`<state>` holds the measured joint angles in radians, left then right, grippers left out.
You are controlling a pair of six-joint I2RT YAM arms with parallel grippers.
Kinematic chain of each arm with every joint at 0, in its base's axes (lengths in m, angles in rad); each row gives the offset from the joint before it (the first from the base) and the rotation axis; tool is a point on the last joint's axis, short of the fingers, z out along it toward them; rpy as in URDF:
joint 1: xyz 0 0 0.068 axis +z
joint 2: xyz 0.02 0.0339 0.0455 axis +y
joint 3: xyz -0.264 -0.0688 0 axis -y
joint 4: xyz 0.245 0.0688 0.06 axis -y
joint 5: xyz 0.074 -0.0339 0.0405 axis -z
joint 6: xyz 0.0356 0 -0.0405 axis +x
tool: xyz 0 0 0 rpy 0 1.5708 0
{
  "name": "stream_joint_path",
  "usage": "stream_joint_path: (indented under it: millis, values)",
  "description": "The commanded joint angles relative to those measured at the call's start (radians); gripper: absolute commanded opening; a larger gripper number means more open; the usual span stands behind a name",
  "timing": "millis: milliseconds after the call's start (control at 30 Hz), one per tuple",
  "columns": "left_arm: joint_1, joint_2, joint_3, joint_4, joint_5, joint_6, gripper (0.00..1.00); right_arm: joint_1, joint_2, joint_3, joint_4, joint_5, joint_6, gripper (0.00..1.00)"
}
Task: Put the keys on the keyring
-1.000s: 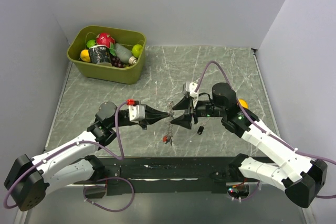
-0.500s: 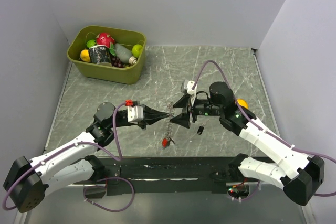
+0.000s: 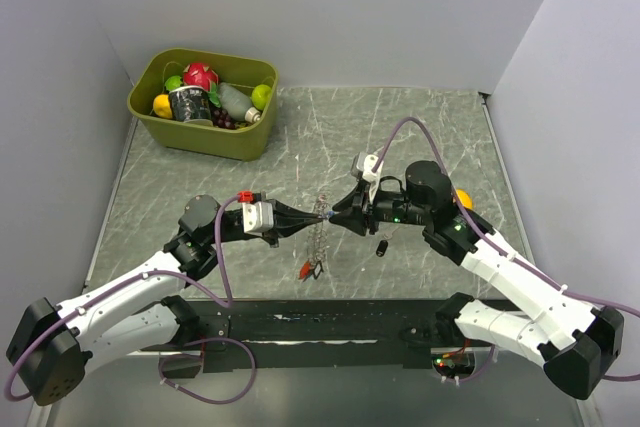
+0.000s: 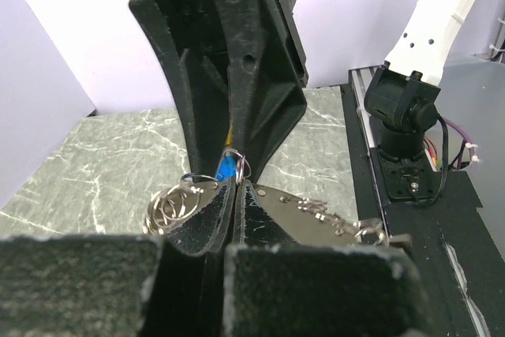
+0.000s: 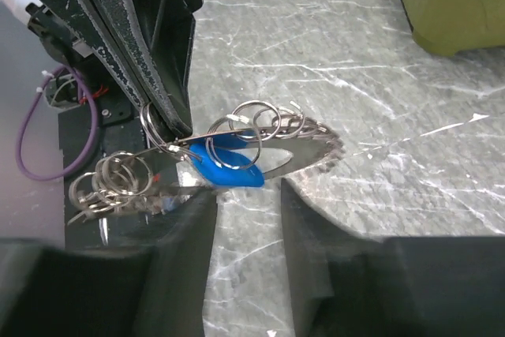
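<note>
My left gripper (image 3: 320,215) is shut on the keyring (image 4: 240,166) and holds it above the table. A chain (image 3: 318,242) of small rings hangs from it, with a red key (image 3: 310,269) at its lower end. My right gripper (image 3: 336,217) meets it tip to tip. Its jaws have narrowed onto a blue key (image 5: 229,167) that lies across the ring. The blue key also shows in the left wrist view (image 4: 224,166), just beyond my left gripper (image 4: 235,183). My right gripper (image 5: 246,187) shows in its own wrist view. A black key (image 3: 381,247) lies on the table below it.
A green bin (image 3: 240,142) with fruit and a can stands at the back left. An orange object (image 3: 462,197) lies behind the right arm. A bundle of loose rings (image 5: 110,183) hangs beside the blue key. A black rail (image 3: 320,322) runs along the near edge.
My right gripper's jaws have gone from wide open to narrow and closed in on my left gripper's tips. The hanging chain and red key have swung slightly left.
</note>
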<state>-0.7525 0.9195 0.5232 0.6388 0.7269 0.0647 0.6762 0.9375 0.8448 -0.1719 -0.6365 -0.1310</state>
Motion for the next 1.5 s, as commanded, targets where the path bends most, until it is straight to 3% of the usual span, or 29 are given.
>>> stream_joint_path:
  millis: [0,33,167,267,300,533,633,900,933,1033,1467]
  values:
    - [-0.004,-0.015,0.015,0.068,-0.001,0.012,0.01,0.002,-0.009,-0.009,0.054,-0.018,0.005,0.33]
    - [-0.004,-0.014,0.015,0.068,-0.001,0.009,0.01,0.003,-0.008,-0.006,0.052,-0.025,0.005,0.26]
    - [-0.004,-0.016,0.009,0.07,-0.006,0.014,0.01,0.003,-0.008,-0.015,0.051,-0.051,-0.004,0.13]
    - [-0.004,-0.022,0.012,0.055,-0.014,0.018,0.01,0.002,-0.022,-0.015,0.031,-0.043,-0.015,0.13]
    - [-0.002,-0.024,0.009,0.05,-0.017,0.023,0.01,0.002,-0.034,-0.016,0.025,-0.04,-0.024,0.15]
    - [-0.002,-0.048,0.012,-0.005,-0.049,0.063,0.01,0.002,-0.123,-0.039,-0.025,0.023,-0.05,0.61]
    - [-0.004,-0.056,0.017,-0.024,-0.052,0.075,0.01,0.002,-0.163,-0.049,-0.009,-0.015,-0.044,0.7]
    - [-0.002,-0.047,0.027,-0.024,-0.034,0.073,0.01,0.002,-0.123,-0.012,0.066,-0.198,0.025,0.64]
    - [-0.002,-0.045,0.026,-0.018,-0.032,0.072,0.01,0.003,-0.115,-0.012,0.086,-0.204,0.033,0.59]
    - [-0.004,-0.044,0.026,-0.01,-0.029,0.064,0.01,0.005,-0.083,-0.009,0.1,-0.184,0.054,0.52]
    - [-0.004,-0.044,0.021,-0.001,-0.018,0.058,0.01,0.005,-0.017,-0.01,0.167,-0.157,0.116,0.46]
